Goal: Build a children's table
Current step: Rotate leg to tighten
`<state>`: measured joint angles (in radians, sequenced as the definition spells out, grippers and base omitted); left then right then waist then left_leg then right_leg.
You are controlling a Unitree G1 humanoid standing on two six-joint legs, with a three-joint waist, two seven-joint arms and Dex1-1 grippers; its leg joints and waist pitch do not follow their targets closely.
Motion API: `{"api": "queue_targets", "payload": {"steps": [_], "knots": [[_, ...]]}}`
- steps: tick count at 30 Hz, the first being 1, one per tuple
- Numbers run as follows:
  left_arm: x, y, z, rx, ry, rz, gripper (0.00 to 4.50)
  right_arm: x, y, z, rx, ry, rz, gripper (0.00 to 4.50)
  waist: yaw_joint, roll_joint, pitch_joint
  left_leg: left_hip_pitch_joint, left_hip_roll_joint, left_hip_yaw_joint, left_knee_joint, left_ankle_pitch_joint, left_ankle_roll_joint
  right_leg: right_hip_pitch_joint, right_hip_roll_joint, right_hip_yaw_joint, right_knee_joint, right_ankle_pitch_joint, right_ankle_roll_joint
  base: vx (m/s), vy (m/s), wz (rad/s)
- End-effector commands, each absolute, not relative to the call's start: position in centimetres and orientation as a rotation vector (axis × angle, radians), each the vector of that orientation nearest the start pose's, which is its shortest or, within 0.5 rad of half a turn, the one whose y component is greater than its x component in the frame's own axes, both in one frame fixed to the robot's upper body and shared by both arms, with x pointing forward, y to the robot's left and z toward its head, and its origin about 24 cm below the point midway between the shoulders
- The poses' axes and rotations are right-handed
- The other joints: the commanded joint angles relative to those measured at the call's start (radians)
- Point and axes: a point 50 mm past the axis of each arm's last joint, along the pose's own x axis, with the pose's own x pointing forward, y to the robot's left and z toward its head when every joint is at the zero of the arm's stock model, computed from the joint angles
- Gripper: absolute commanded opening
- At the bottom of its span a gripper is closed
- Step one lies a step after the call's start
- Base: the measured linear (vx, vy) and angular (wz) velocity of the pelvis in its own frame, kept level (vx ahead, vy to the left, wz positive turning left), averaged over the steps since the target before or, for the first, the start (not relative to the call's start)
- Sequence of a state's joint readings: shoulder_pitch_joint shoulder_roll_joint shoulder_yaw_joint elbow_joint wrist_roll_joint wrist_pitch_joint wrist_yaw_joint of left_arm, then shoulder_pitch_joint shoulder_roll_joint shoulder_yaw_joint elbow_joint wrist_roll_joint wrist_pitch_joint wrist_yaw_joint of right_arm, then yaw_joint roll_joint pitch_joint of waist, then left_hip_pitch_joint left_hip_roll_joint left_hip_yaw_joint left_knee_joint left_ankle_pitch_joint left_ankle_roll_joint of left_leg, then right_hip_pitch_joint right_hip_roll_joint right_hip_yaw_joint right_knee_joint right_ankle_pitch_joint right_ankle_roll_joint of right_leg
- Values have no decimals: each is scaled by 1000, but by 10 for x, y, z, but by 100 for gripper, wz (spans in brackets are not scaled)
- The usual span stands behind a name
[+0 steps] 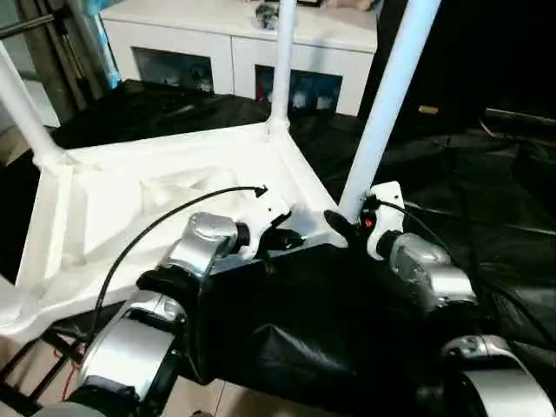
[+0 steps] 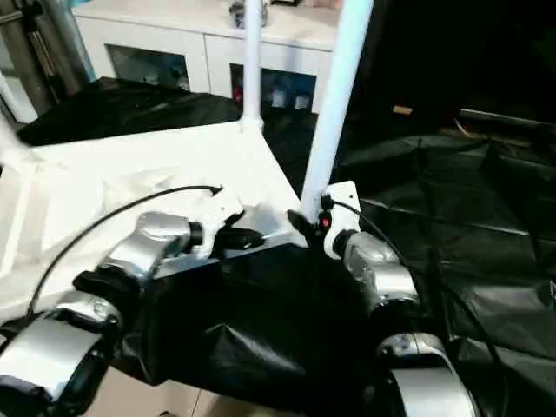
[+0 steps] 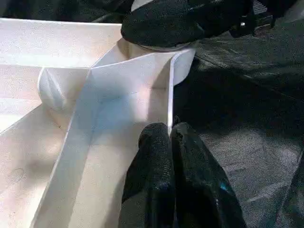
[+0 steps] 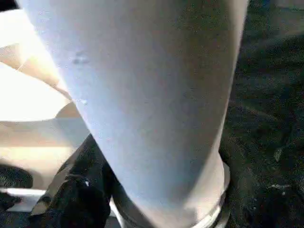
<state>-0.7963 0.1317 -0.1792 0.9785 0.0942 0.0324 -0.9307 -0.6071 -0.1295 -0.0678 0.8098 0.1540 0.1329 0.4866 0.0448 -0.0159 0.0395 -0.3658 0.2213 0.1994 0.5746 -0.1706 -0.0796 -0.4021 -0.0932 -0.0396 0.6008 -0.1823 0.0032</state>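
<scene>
Legs stand in all four corner sockets of the upside-down white plastic table top (image 1: 174, 187) on the black sheet (image 1: 486, 200). My right gripper (image 1: 340, 224) clasps the nearest white tapered leg (image 1: 387, 104) at its base; left gripper (image 1: 282, 239) pinched shut on the rim.

Surface: black crinkled sheet (image 1: 486, 200), spread wide under the work.
On it: white table top (image 1: 130, 217), upside down, ribbed underside up, near corner at the sheet's front fold.
Behind: white cabinet (image 1: 243, 39), at the sheet's far edge.
</scene>
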Motion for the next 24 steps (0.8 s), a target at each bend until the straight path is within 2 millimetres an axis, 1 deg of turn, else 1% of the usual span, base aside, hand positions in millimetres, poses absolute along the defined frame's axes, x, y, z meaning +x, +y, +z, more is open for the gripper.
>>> {"api": "queue_targets", "payload": {"steps": [1,3,4,5,6,7,8,9,10,11,12,13,14,15,17,18,21,22,23,24], "knots": [[349,51,65,253,286,-1201,0,332,-101,7,143,443,649,339,0,-3,-54,12,4,-6,-69,-290,10,35,-35,23,-83,-267,-197,0,0,0],[348,57,64,270,293,-1224,0,331,-102,11,111,419,706,356,-2,-3,-53,10,4,-6,-69,-287,16,37,-35,23,-82,-257,-199,0,0,0],[348,57,64,270,293,-1224,0,331,-102,11,111,419,706,367,-2,-3,-54,10,4,-6,-69,-287,18,37,-35,23,-81,-255,-200,0,0,0],[347,60,64,278,294,-1245,0,330,-103,14,90,402,758,367,-3,-3,-54,10,4,-5,-68,-283,20,37,-35,23,-80,-246,-203,0,0,0],[346,65,65,286,293,-1276,0,327,-107,17,72,386,824,367,-1,-1,-54,10,4,-5,-67,-278,25,39,-35,23,-80,-233,-204,0,0,0],[345,68,65,294,293,-1301,0,325,-110,20,58,374,877,367,0,-2,-55,10,4,-5,-67,-273,29,40,-34,23,-80,-221,-205,0,0,0],[344,73,66,303,297,-1336,0,322,-115,22,38,363,935,367,1,-3,-57,8,5,-5,-65,-255,40,44,-34,23,-75,-182,-214,0,0,0],[343,75,66,307,299,-1352,0,320,-117,23,28,358,959,367,3,-3,-57,7,5,-4,-64,-248,47,45,-32,22,-74,-166,-217,0,0,0],[342,77,66,309,307,-1368,0,319,-120,24,22,354,981,367,5,0,-58,6,7,-3,-63,-227,56,46,-33,22,-68,-125,-231,0,0,0],[342,79,66,313,312,-1386,0,318,-123,25,15,349,1000,367,7,0,-60,6,8,-1,-60,-205,60,49,-32,21,-61,-81,-248,0,0,0],[341,83,66,319,318,-1408,0,316,-126,26,8,349,1025,367,9,1,-62,7,9,-1,-59,-191,64,50,-31,20,-58,-55,-258,0,0,0],[339,89,66,331,333,-1448,0,311,-133,27,-7,364,1084,367,12,1,-62,7,9,2,-55,-170,76,50,-30,20,-53,-7,-276,0,0,0],[338,90,66,335,337,-1458,0,310,-135,27,-12,371,1103,367,17,0,-64,9,9,3,-53,-158,88,51,-29,19,-49,24,-287,0,0,0],[338,91,66,337,338,-1461,0,309,-136,27,-14,373,1107,367,18,0,-63,8,10,3,-53,-153,93,51,-29,20,-48,36,-292,0,0,0],[336,97,65,353,351,-1505,0,301,-143,26,-41,416,1178,367,23,0,-61,11,11,4,-54,-168,99,50,-31,19,-51,20,-298,0,0,0],[334,100,64,356,359,-1521,0,298,-146,26,-43,429,1199,367,25,3,-60,12,12,3,-56,-184,92,49,-32,19,-54,-8,-293,0,0,0],[333,104,64,359,369,-1545,0,295,-149,26,-37,442,1229,367,29,2,-58,14,14,3,-59,-213,77,48,-34,20,-58,-59,-283,0,0,0],[333,105,64,358,370,-1549,0,294,-149,26,-36,444,1233,354,31,2,-57,15,15,3,-60,-224,67,46,-35,21,-59,-79,-281,0,0,0],[332,107,64,358,375,-1555,0,294,-149,26,-26,448,1240,354,32,4,-57,15,15,2,-62,-231,57,45,-35,21,-60,-95,-278,0,0,0],[332,108,64,357,377,-1559,0,293,-149,27,-18,449,1246,335,33,3,-56,15,15,1,-63,-237,49,45,-35,21,-61,-108,-275,0,0,0]]}}
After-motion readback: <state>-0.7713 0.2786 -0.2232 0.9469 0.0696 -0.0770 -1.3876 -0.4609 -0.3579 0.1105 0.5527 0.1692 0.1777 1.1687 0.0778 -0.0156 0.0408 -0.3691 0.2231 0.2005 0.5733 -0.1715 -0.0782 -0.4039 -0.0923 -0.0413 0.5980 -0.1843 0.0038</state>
